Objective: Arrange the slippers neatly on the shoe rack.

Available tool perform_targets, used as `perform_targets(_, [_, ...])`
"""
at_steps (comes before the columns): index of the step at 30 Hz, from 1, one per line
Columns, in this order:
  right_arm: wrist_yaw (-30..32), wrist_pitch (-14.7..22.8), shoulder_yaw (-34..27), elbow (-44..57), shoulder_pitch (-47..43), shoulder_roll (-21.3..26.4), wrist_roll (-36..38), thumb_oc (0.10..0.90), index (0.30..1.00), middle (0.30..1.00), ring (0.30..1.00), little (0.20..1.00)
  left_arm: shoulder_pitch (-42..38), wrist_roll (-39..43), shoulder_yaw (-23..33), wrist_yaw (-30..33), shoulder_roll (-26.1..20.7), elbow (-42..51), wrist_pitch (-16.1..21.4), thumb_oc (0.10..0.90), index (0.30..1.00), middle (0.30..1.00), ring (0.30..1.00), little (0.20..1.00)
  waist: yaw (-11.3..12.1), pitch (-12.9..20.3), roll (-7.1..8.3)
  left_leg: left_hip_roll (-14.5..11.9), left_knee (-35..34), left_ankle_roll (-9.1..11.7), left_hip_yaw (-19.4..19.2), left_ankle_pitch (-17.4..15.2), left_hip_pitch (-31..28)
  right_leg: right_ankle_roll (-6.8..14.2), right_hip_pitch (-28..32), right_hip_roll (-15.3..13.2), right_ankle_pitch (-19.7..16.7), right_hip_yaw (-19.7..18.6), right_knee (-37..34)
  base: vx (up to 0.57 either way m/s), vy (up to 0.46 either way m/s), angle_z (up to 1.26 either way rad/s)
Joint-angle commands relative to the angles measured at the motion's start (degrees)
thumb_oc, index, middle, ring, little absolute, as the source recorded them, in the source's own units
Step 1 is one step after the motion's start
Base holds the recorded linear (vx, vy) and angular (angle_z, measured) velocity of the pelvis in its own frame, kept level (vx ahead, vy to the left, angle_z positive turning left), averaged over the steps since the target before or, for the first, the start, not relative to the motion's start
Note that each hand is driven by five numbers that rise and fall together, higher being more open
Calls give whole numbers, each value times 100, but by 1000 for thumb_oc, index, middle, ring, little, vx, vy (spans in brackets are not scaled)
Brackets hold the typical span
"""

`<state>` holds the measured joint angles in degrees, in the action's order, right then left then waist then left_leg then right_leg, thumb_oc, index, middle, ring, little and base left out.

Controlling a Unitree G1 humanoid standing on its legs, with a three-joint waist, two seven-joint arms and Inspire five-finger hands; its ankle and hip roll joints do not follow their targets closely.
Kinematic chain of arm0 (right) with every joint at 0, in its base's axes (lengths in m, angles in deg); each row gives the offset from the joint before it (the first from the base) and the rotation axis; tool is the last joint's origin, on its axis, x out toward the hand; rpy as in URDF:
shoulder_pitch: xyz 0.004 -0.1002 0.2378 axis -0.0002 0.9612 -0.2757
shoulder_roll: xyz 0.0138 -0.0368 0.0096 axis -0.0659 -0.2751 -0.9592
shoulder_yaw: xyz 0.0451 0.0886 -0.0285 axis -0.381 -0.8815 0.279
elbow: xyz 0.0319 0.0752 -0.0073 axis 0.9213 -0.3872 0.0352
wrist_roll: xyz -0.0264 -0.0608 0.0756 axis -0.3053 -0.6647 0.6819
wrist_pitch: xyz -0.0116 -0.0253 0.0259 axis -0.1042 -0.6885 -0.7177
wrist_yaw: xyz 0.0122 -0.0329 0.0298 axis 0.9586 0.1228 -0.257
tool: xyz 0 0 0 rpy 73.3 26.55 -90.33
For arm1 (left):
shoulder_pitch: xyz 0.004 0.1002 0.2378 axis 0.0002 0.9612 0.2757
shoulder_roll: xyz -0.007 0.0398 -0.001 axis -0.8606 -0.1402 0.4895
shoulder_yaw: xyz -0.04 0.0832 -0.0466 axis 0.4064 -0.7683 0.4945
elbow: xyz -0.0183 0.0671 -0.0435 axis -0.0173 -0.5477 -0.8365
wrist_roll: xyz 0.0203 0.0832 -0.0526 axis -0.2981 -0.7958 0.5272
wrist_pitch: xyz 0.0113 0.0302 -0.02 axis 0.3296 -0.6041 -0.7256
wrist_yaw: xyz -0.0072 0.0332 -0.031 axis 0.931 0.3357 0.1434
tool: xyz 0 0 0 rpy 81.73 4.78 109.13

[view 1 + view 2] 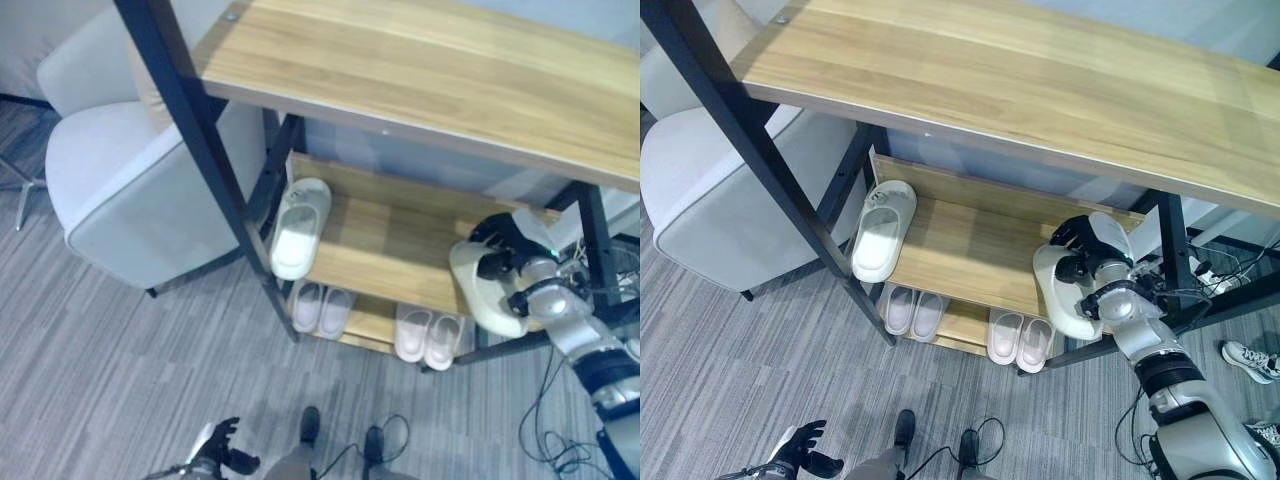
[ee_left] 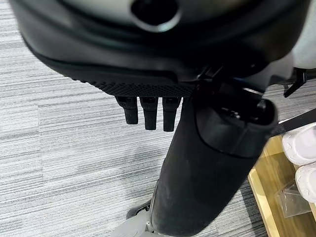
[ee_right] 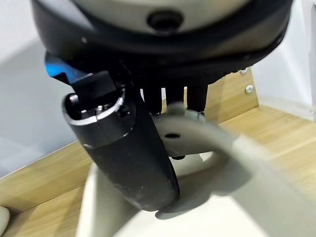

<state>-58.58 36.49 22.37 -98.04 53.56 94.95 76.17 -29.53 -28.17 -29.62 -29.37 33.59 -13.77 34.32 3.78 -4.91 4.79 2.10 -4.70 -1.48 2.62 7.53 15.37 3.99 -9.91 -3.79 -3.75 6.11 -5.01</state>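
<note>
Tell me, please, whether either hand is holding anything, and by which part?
The right hand grips a pale slipper by its strap, over the right end of the middle shelf. The left hand hangs low over the floor, holding nothing.

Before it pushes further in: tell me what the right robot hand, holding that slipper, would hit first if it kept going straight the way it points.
The right robot hand, shut on the slipper, points into the middle shelf. Straight on, the shelf's back wall likely comes first, though depth is unclear.
</note>
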Motion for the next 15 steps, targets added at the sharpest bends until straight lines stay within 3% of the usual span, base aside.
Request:
perform_targets(1, [133, 397, -216, 537, -480, 301, 264, 400, 300, 300, 300, 300, -214, 211, -68, 175, -237, -129, 91, 800, 900, 900, 900, 900, 190, 113, -43, -242, -30, 273, 72, -485, -198, 283, -245, -200, 109, -119, 1, 0, 0, 0])
perform_targets(8, [86, 516, -23, 1277, -846, 229, 299, 400, 300, 300, 300, 300, -337, 216, -47, 193, -280, -85, 89, 800, 900, 900, 900, 900, 236, -11, 25, -263, -30, 264, 79, -487, -206, 284, -248, -194, 99, -111, 1, 0, 0, 0])
perform_targets(15, [71, 472, 191, 1528, -1342, -218, 471, 400, 300, 300, 300, 300, -498, 238, -81, 297, -368, 30, 65, 800, 900, 900, 900, 900, 334, -176, 132, -271, -30, 247, 98, -487, -219, 277, -211, -199, 104, -76, 1, 1, 6, 4])
